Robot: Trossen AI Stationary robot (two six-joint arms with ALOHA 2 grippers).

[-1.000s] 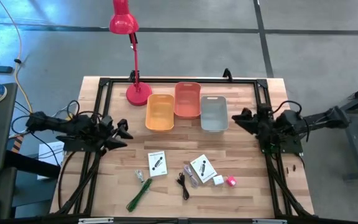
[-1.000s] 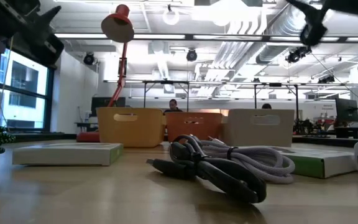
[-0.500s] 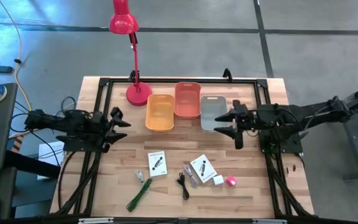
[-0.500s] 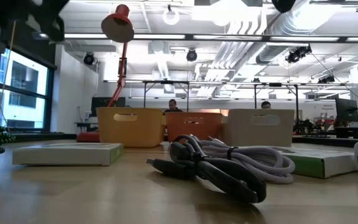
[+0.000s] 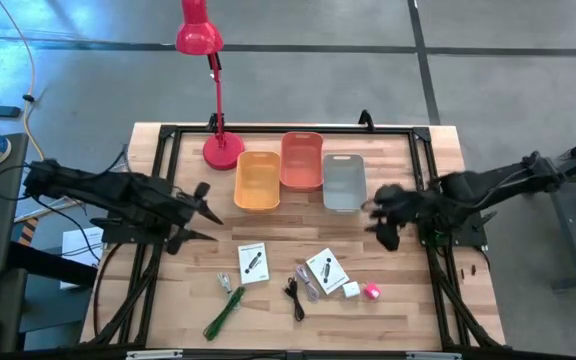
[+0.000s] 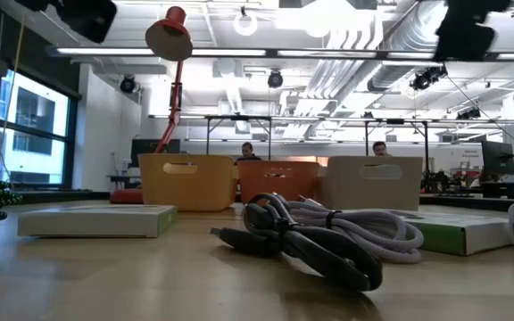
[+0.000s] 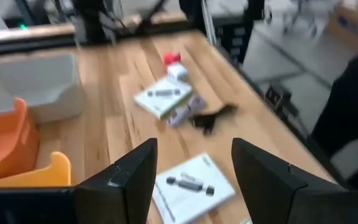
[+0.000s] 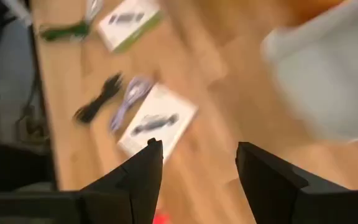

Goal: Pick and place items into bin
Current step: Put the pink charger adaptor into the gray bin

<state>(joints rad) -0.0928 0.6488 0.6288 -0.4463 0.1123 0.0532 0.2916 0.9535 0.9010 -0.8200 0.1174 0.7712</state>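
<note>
Two white cards (image 5: 252, 262) (image 5: 324, 268) lie flat near the table's near edge. With them are a black cable (image 5: 295, 293), a green cable (image 5: 225, 310), a pale grey cable (image 5: 225, 282), a white cube (image 5: 352, 289) and a pink cube (image 5: 372, 291). My left gripper (image 5: 204, 210) hovers open above the table, left of the yellow bin. My right gripper (image 5: 378, 220) hovers open just near of the grey bin. In the left wrist view my gripper (image 7: 191, 180) looks over a card (image 7: 194, 186). In the right wrist view my gripper (image 8: 197, 174) looks over the other card (image 8: 157, 124).
Three bins stand in a row at the table's far middle: yellow (image 5: 257, 181), orange (image 5: 302, 160), grey (image 5: 344, 182). A red desk lamp (image 5: 213, 90) stands at the far left. Bare wood lies between the bins and the items. People show in the room behind.
My right gripper has reached out from the table's right edge toward the middle, then come toward the near edge, past the grey bin's near right corner. My left gripper has swung a little toward the right and the near edge. The items have stayed put.
</note>
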